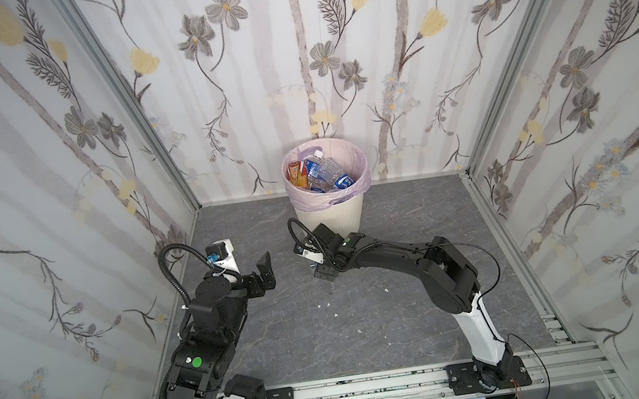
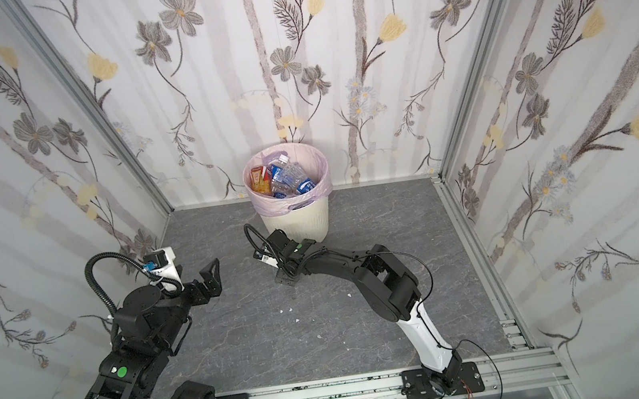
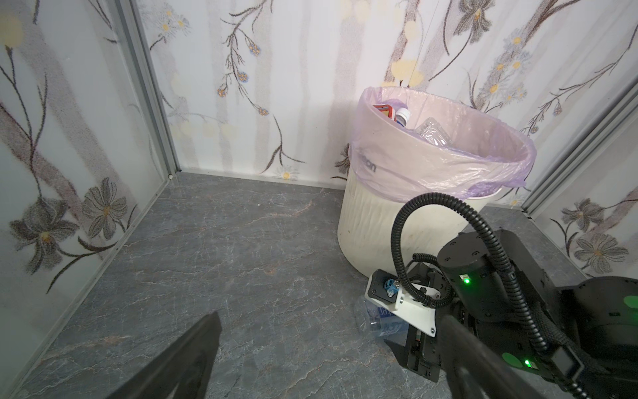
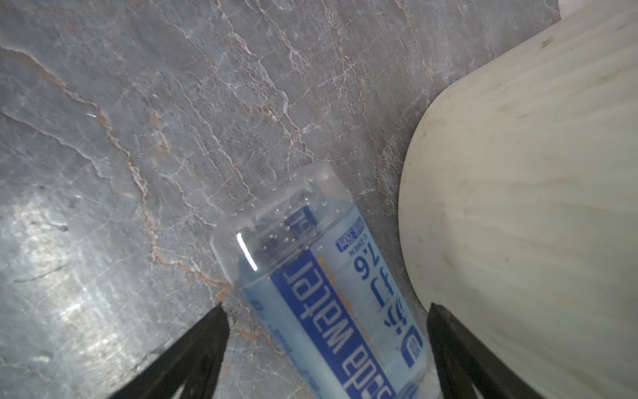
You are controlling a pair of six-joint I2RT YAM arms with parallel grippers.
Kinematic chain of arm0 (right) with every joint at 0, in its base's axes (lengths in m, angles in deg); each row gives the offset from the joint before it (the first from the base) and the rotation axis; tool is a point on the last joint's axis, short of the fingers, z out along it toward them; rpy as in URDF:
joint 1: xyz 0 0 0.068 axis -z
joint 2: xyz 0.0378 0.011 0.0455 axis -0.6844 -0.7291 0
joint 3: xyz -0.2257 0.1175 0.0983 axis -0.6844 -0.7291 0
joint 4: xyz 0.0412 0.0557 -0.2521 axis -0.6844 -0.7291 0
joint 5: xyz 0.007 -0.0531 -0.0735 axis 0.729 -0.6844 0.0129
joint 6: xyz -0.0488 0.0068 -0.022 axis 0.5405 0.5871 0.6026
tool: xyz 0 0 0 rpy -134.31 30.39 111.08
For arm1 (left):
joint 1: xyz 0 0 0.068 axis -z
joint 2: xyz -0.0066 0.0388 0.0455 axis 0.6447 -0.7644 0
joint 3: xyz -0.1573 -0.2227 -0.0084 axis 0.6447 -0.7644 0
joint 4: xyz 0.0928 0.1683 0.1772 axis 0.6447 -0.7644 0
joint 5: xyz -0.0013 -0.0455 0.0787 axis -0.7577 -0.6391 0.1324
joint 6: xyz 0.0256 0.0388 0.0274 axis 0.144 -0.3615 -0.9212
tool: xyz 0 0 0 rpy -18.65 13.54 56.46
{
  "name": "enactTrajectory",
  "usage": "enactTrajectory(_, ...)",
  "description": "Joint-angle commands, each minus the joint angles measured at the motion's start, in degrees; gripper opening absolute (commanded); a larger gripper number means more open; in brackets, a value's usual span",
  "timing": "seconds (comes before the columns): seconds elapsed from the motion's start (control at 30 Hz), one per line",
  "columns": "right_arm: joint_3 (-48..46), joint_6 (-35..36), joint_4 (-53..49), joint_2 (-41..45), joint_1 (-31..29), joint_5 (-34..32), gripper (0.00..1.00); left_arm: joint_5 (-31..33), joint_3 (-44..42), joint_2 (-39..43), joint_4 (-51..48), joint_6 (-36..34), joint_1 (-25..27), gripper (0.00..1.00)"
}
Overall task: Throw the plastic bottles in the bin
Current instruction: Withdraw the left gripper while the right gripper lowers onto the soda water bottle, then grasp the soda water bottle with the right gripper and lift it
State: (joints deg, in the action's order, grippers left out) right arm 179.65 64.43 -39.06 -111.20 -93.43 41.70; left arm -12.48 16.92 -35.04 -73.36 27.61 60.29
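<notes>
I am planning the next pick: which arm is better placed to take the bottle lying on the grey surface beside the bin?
Right. The right fingers straddle the bottle, open, close beside the bin. The left fingers are open too, but stand well apart from it.

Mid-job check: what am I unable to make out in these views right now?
- Floor bottle: cap end runs off the right wrist view's edge.
- Same bottle, both top views: mostly hidden under the right arm.
- Bin: deeper contents buried beneath the top bottles; count unknowable.
- Scattered white specks: too small to identify.
</notes>
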Motion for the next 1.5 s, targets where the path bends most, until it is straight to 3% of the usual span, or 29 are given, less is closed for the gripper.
enactTrajectory(0.0, -0.75, -0.81, 0.32, 0.21, -0.21, 1.34, 0.88, -0.48, 0.69, -0.1, 0.05, 0.3, 0.0, 1.0)
enactTrajectory(0.27, -10.24, -5.21, 2.06, 5.48, -1.77, 4.3, 0.83, -0.57, 0.69, 0.08, -0.12, 0.25, -0.07, 1.0)
enactTrajectory(0.6, -16.62, -15.23, 2.32, 10.56, -2.05, 8.08, 0.73, -0.7, 0.61, -0.16, -0.12, 0.29, -0.04, 1.0)
enactTrajectory(0.97, -23.83, -21.4, 7.78, 15.37, -1.99, 11.31, 0.6, 0.9, -1.07, 0.16, -0.04, 0.01, -0.06, 1.0)
enactTrajectory(1.3, -41.28, -31.33, 21.66, 35.72, -0.82, 15.01, 0.53, 1.16, -2.29, -0.36, 0.38, -1.05, -0.1, 1.0)
enactTrajectory(1.47, -49.31, -33.67, 27.31, 50.48, -0.65, 9.29, 0.52, 1.3, -3.41, -0.79, 1.51, -0.74, -0.07, 1.0)
